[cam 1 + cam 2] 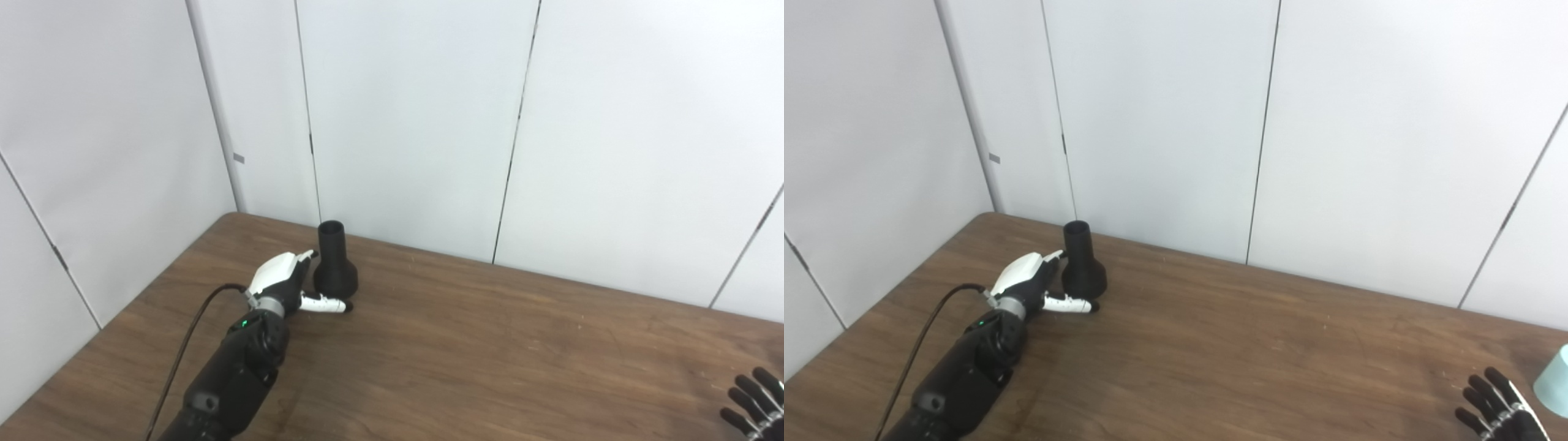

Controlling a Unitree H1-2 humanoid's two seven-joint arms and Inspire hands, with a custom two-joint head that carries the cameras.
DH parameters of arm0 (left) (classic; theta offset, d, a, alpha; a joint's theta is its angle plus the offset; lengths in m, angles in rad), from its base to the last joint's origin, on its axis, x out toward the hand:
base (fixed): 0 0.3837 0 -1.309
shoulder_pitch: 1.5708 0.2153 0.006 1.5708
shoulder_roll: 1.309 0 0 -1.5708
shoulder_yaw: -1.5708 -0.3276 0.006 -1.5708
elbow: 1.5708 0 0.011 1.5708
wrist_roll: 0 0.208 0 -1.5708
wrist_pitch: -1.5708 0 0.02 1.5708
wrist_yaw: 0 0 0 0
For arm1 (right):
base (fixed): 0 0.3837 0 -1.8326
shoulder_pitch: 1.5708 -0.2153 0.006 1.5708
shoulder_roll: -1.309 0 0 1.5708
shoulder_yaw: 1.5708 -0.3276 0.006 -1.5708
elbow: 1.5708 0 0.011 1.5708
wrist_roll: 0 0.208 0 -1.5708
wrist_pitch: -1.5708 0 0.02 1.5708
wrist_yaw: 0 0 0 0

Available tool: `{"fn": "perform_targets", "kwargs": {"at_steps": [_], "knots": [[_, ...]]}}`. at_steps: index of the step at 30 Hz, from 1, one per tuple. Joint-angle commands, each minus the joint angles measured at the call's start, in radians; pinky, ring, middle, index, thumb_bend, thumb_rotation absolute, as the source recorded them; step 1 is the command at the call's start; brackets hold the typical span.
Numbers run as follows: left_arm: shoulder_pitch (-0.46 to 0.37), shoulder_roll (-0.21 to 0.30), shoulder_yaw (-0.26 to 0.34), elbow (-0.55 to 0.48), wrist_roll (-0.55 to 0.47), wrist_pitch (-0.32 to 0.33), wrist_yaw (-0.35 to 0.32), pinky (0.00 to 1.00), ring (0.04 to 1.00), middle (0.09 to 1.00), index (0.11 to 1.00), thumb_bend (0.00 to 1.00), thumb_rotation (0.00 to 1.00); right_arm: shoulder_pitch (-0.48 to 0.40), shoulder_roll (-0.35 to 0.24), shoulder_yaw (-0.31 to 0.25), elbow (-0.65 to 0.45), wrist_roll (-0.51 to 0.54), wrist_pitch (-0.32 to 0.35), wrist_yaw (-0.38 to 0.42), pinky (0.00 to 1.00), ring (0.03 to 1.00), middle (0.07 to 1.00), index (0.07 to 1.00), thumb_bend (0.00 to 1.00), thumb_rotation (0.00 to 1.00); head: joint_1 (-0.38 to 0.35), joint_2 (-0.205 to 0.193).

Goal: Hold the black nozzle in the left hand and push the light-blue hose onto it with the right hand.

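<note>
Left hand [285, 278] open beside the nozzle [334, 263], fingers spread at its 9 o'clock, thumb along its base; can't confirm contact. Nozzle stands upright on the desk [490, 343], far-left corner. Right hand [1497, 404] at 5 o'clock, fingers apart, empty. Light-blue hose [1554, 381] just right of it.

text: none legible | labels: none | brands: none | numbers: none | signs: none
</note>
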Motion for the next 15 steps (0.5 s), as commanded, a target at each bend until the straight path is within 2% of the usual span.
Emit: {"fn": "perform_targets", "kwargs": {"at_steps": [1,6,15], "knots": [[-0.049,0.014,0.011,0.023,-0.017,-0.002,0.016,1.0,1.0,0.952,0.927,0.93,0.44,0.058,0.016,0.007,0.052,0.004,-0.005,0.0,0.82,0.898,0.888,0.923,0.64,0.88,0.0,0.002],[-0.103,0.012,0.006,0.08,-0.058,-0.004,0.0,1.0,0.996,0.951,0.928,0.95,0.44,0.065,0.023,0.014,0.04,-0.012,0.006,-0.009,0.79,0.887,0.886,0.93,0.64,0.88,0.004,0.007],[-0.12,0.006,-0.002,0.111,-0.082,-0.018,0.032,1.0,0.959,0.907,0.9,0.93,0.41,0.071,0.019,0.018,0.018,-0.018,0.022,-0.011,0.8,0.888,0.887,0.935,0.62,0.89,0.001,0.014]]}}
